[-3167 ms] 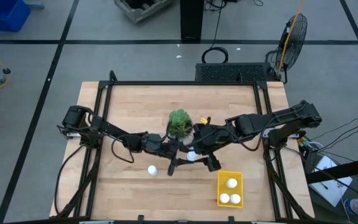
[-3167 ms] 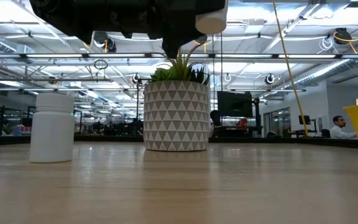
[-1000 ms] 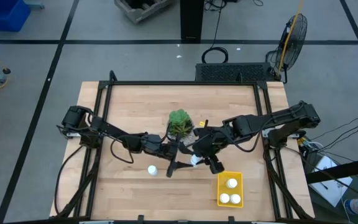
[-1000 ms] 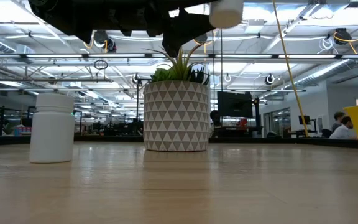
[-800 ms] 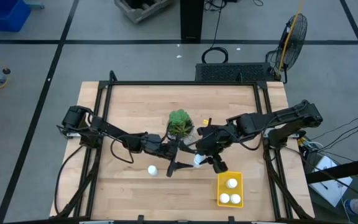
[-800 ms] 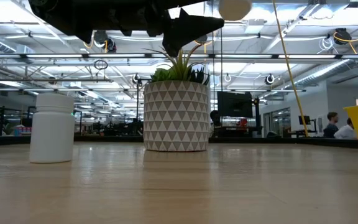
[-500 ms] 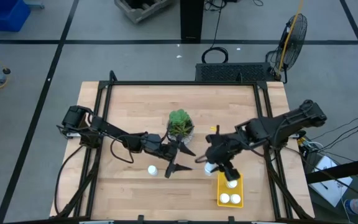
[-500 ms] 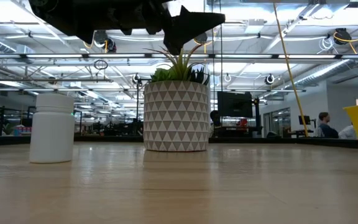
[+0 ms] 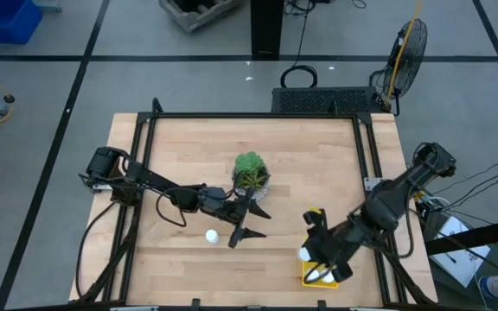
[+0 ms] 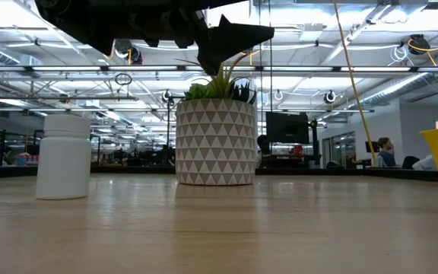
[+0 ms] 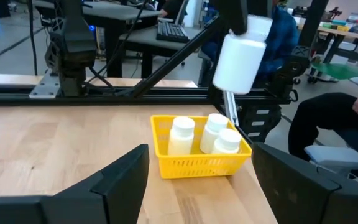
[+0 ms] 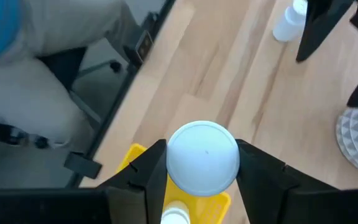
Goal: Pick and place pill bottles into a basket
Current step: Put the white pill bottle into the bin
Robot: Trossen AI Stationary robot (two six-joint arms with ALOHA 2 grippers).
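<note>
Transport step: right pincer [image 9: 308, 253] grips a pill bottle [image 11: 241, 55] directly above the basket [image 11: 201, 158]; next, lower and release. Left pincer [image 9: 243, 220], open, hovers beside the remaining bottle [image 9: 212, 235].

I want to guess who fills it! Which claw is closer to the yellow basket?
The right claw: it hangs just over the basket, holding a pill bottle. The left claw waits, open, by the plant.
</note>
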